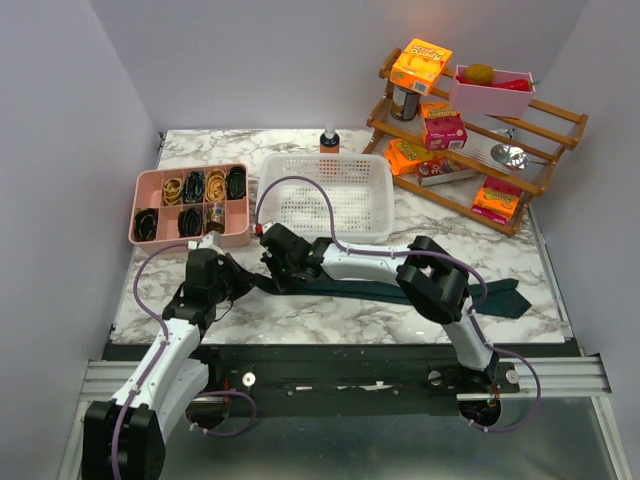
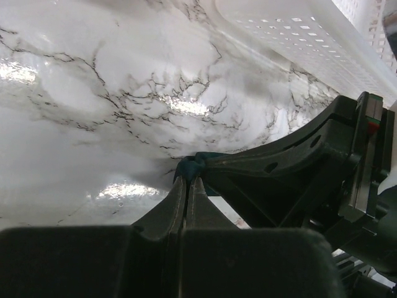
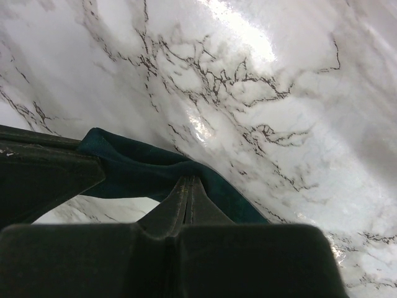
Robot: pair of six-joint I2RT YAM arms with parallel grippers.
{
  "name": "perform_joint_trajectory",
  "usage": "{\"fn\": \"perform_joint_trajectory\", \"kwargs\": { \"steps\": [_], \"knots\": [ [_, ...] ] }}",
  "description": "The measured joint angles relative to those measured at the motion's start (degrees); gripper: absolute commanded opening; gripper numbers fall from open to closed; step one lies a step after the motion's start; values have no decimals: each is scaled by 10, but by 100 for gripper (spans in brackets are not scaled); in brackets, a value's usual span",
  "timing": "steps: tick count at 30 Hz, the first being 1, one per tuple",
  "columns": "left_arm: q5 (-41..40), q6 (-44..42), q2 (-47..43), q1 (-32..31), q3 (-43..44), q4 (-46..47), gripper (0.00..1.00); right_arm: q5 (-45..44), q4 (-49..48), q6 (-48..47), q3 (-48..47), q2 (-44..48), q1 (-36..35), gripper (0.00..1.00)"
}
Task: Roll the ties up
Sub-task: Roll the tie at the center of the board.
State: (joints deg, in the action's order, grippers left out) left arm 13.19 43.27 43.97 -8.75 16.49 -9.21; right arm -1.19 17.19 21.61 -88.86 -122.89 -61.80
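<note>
Clamping the tie, apparently near its left end: left gripper and right gripper. Keep your first coil tight.

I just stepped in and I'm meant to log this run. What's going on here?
Two robot arms are working on a dark teal tie lying across the marble table in front of the white basket. The left gripper and the right gripper are both shut on its narrow end, close together. The wide pointed end lies flat to the right. No roll is visible yet.
</note>
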Motion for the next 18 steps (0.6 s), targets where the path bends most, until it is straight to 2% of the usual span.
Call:
{"fn": "perform_joint_trajectory", "kwargs": {
  "steps": [6,18],
  "knots": [
    [0,1,-6,-11,0,3,0,5,-12,3,9,0,0,1],
    [10,36,4,-53,-11,76,0,39,-111,36,95,33,14,1]
  ]
}}
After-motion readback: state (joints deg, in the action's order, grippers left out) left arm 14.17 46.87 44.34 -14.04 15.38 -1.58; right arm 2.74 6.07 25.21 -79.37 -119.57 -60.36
